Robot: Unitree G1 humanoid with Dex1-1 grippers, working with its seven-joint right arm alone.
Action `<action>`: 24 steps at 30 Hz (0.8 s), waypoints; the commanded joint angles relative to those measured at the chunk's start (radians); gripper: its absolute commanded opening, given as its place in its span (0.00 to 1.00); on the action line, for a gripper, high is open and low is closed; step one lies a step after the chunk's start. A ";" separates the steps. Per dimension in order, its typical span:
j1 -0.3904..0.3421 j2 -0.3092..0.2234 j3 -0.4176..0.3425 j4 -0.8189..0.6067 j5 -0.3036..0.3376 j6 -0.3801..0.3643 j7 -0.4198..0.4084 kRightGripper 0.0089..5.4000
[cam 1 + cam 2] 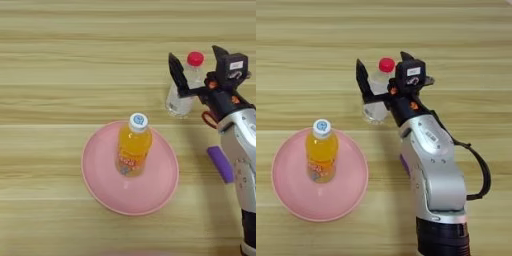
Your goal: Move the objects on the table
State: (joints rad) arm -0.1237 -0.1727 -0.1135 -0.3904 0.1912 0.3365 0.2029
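You have the small orange-drink plastic bottle (133, 146) with its white cap upright on the round pink plate (160, 190) toward the near edge of the light wooden tabletop (60, 75). The taller clear plastic bottle (376, 97) with a red cap stands just beyond the plate. Your silver right forearm (436, 170) reaches up from the near edge, its black two-fingered pincer (383, 70) spread apart around that clear bottle, one finger on each side.

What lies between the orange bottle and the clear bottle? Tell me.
Only the pink plate's rim and bare table, in both views; orange bottle, clear bottle.
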 commanded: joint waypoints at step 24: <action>-0.199 -0.030 -0.041 0.398 0.004 -0.147 0.046 0.99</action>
State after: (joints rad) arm -0.2332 -0.1824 -0.1467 0.0216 0.1921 0.2284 0.2483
